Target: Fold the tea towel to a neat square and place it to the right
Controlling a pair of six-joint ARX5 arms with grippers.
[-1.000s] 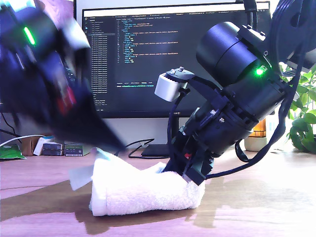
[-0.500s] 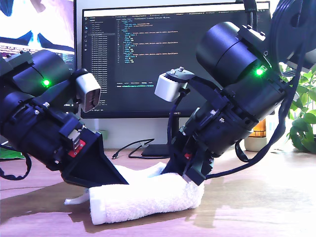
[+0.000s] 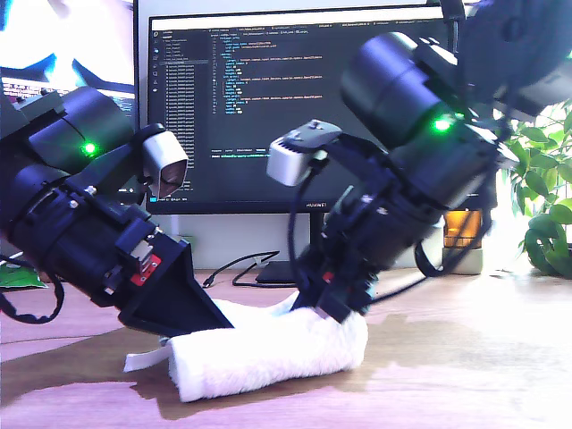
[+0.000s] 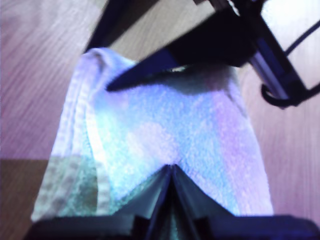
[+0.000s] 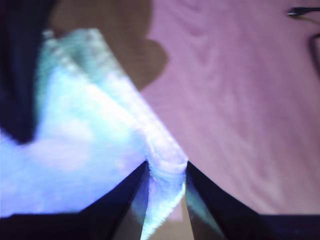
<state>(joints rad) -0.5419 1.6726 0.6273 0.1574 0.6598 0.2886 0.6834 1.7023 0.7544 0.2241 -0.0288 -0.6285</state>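
- The arm at the exterior view's right [image 3: 420,170] is smeared with motion blur, so its outline is soft.
- Both arms run off the exterior view's edges.
- The code on the monitor [image 3: 268,98] is too small to read.
- The tea towel [image 3: 268,353] has its far side hidden behind both hands.
- My first hand [image 4: 170,172] shows only dark, blurred fingertips; the other hand there is also blurred.
- My second hand [image 5: 165,175] is blurred too, its base cut off.

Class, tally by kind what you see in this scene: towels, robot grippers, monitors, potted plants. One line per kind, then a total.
Tea towel: 1
Grippers: 2, namely my first gripper and my second gripper
Monitors: 2, the code monitor and another monitor at the exterior view's left
Potted plant: 1
Total: 6
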